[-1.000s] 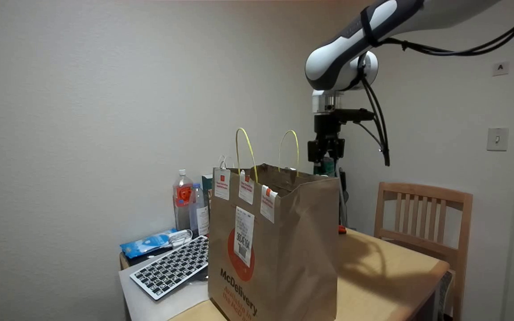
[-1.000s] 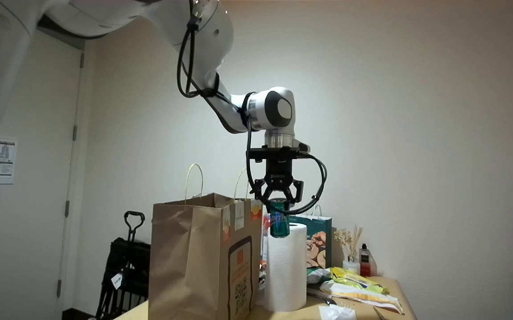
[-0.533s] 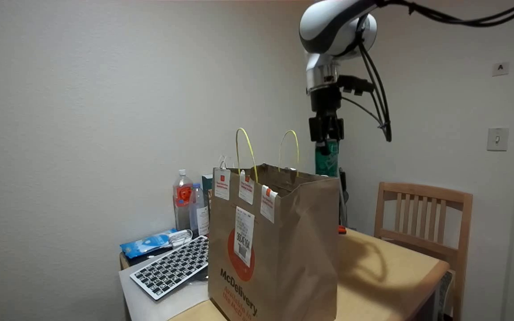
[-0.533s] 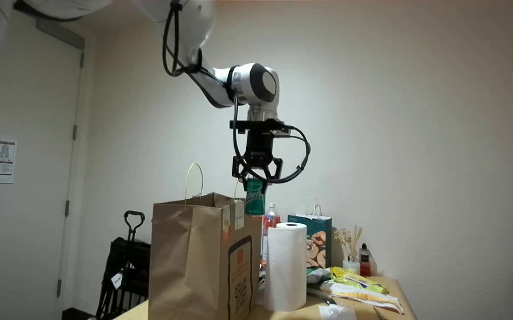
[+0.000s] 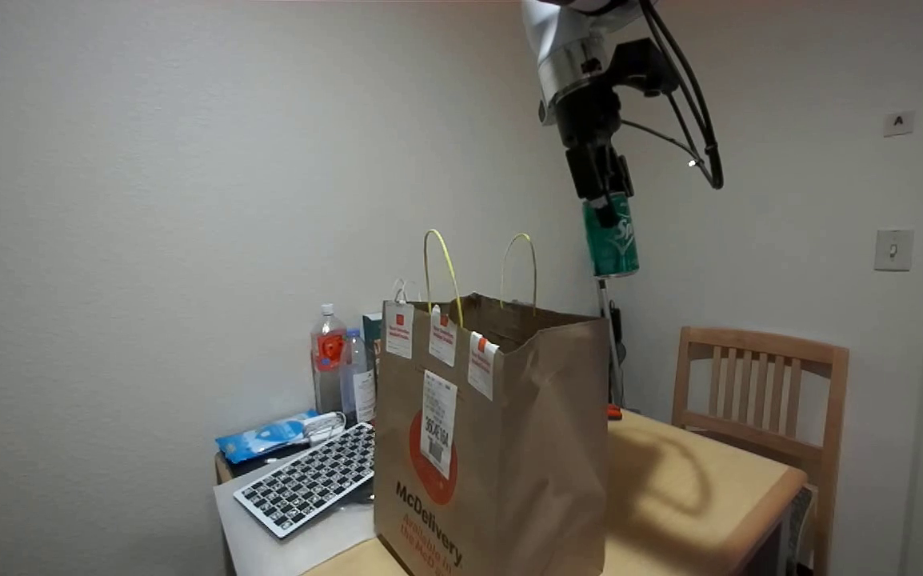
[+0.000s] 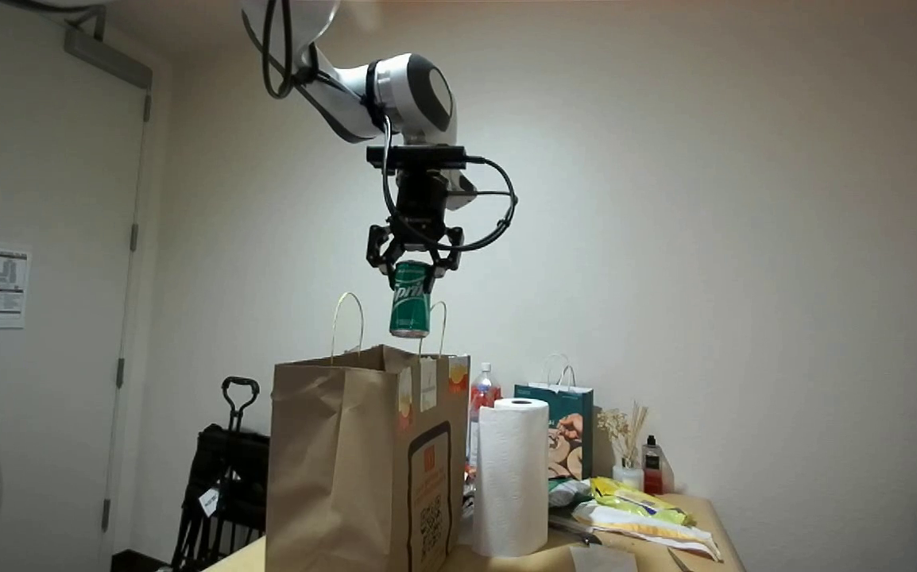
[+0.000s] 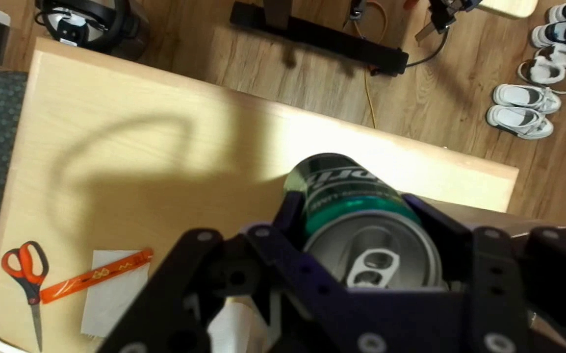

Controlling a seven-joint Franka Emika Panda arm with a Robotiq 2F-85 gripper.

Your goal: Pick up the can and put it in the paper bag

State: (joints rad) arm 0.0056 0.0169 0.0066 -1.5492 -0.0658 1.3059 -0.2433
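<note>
Sprite can (image 5: 615, 246), green, slightly tilted, tab end up: clasped aloft between the fingers of the gripper (image 6: 411, 282), outside the McDelivery paper bag (image 5: 493, 436), at one o'clock from it in an exterior view. Same view: red-labelled bottle (image 5: 328, 354) stands at ten o'clock from the bag.

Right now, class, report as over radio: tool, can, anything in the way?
Tool gripping can. Held aloft, not yet in paper bag. Upright handles might snag it.
</note>
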